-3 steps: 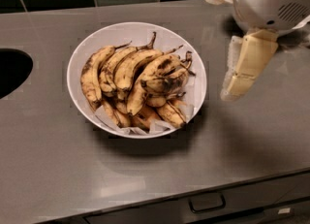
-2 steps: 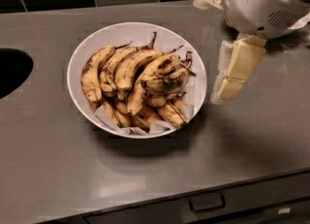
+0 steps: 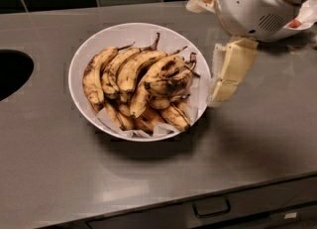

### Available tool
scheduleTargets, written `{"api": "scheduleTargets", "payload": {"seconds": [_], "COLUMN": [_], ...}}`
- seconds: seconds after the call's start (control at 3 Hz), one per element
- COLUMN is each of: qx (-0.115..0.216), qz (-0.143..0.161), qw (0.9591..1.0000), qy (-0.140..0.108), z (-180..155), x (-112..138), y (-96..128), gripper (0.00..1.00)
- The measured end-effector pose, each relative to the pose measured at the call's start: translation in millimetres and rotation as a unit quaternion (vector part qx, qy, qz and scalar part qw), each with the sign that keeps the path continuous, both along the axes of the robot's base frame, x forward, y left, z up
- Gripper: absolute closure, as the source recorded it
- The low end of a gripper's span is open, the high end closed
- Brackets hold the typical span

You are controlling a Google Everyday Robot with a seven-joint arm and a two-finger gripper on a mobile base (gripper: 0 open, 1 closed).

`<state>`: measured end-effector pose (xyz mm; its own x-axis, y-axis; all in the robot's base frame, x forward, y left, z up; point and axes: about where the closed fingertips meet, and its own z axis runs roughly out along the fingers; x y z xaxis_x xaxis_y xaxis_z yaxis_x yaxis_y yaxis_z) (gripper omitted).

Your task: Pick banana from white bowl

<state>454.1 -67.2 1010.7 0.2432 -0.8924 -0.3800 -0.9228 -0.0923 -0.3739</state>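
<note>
While one wide white round bowl (image 3: 86, 49) sits on the grey steel desk (image 3: 148, 183), nearer its far edge, brown-spotted yellow bananas (image 3: 143, 77) fill it (at least eight, overlapping). One white arm (image 3: 257, 5) enters at the far right corner, its cream tool (image 3: 230, 74) pointing down just beside the bowl's right rim; it is fully open.

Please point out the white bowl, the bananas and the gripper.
white bowl (image 3: 132, 31), camera view, bare inner wall at back.
bananas (image 3: 143, 72), camera view, middle of pile.
gripper (image 3: 223, 90), camera view, lower end, beside bowl.
</note>
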Motion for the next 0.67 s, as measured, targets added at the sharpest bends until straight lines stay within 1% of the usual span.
{"api": "scheduleTargets", "payload": {"seconds": [0.33, 0.67], "qx": [0.006, 0.012], "qz": [0.026, 0.049], "qw": [0.9995, 0.9981], "qy": [0.016, 0.035], "z": [-10.2, -19.7], "x": [3.7, 5.4], "y": [14.9, 25.3], "gripper": [0.00, 0.00]}}
